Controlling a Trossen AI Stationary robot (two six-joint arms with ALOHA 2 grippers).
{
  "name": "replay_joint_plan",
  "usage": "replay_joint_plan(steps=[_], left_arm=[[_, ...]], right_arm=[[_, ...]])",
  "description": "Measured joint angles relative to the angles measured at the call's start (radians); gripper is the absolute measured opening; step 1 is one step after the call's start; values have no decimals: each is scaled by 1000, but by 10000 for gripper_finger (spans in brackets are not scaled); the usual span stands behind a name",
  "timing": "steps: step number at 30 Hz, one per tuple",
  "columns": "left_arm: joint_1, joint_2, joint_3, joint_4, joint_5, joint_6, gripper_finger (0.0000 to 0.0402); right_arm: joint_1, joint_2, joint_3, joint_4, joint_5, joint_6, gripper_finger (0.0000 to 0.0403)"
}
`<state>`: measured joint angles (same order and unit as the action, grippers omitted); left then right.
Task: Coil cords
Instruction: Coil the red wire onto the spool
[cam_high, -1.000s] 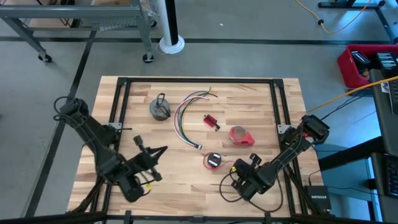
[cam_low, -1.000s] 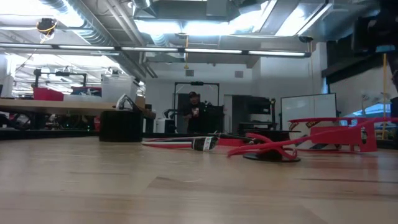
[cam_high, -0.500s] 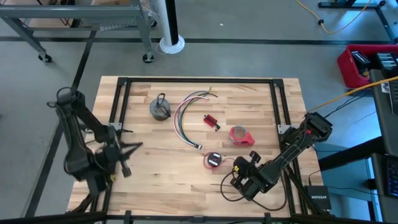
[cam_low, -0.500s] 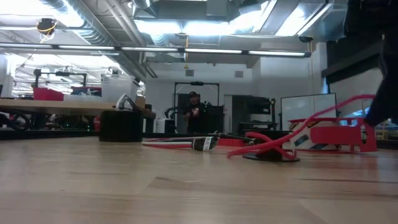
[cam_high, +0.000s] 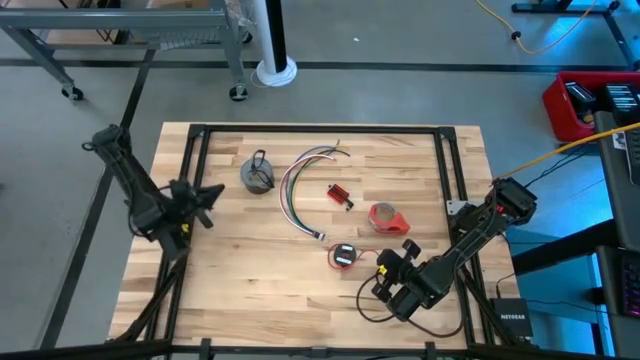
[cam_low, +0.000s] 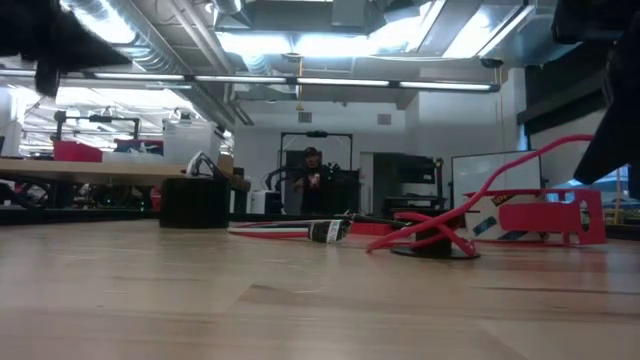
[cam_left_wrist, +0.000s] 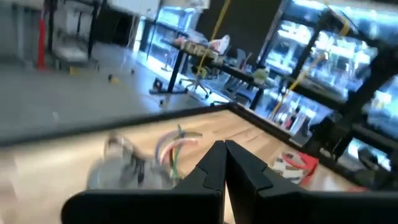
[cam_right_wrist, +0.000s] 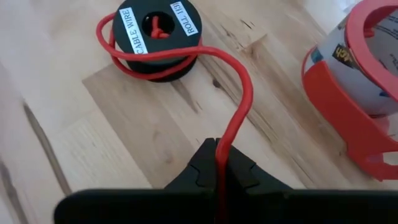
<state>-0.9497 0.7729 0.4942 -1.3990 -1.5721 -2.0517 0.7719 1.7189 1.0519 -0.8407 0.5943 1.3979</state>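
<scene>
A small black spool (cam_right_wrist: 155, 28) wound with red wire lies flat on the table (cam_high: 250, 290) at near centre; my right gripper (cam_high: 383, 262) is beside it, shut on the wire's loose end. The long bundle of coloured wires (cam_high: 298, 185) lies curved at mid-table. Left of it sits the grey coil with a black loop (cam_high: 257, 175). My left gripper (cam_high: 208, 190) hovers shut and holding nothing over the table's left edge, pointing level toward the grey coil (cam_left_wrist: 121, 165). My right gripper pinches the red wire's free length (cam_right_wrist: 219, 148) between its two fingertips (cam_right_wrist: 200, 163), a short way from the spool. The fingers slant down from the table's near right. The wire climbs in a slack curve (cam_low: 500, 180) from the spool, which stays on the table.
A red tape dispenser (cam_high: 388, 218) stands just beyond my right gripper, close to the wire (cam_right_wrist: 360, 81). A small red block (cam_high: 340, 195) lies between it and the bundle. Black frame rails (cam_high: 190, 150) border the tabletop. Bare wood spreads over the near left (cam_high: 250, 290).
My left gripper has swung from near the table's near edge back toward its left edge and farther from the near edge, rolling as it went, and stayed shut. My right gripper has risen slightly, drawing the red wire up into a higher arc from the spool.
</scene>
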Motion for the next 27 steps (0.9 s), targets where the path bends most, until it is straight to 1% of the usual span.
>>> replay_joint_plan(steps=[2,5,7,9,11,13,15,17,22,24,25,27], left_arm=[[6,-26,-93,148,1,-7,0],[5,-23,-216,449,1,88,0],[8,-1,-220,534,62,159,0],[14,29,-220,664,58,258,0],[27,54,-220,827,38,415,0],[51,82,-220,1006,53,585,0],[89,115,-220,1202,129,776,0],[148,152,-220,1414,228,990,0],[352,277,-219,1919,577,1585,0],[426,316,-218,2035,703,1783,0],[463,329,-218,2069,761,1853,0],[528,335,-219,2082,862,1923,0]], right_arm=[[0,-2,0,2,-1,-13,1],[0,-3,0,4,-3,-18,1],[0,-3,0,5,-14,-19,1],[0,-4,-4,16,-33,-19,1],[0,-9,-19,41,-53,-19,1],[0,-19,-41,87,-61,-18,1],[0,-26,-67,147,-64,-19,1],[0,-34,-93,199,-74,-36,1],[0,-34,-131,306,-90,-84,1],[0,-34,-140,335,-91,-98,1],[0,-34,-144,345,-92,-100,1],[0,-34,-147,343,-96,-118,1]])
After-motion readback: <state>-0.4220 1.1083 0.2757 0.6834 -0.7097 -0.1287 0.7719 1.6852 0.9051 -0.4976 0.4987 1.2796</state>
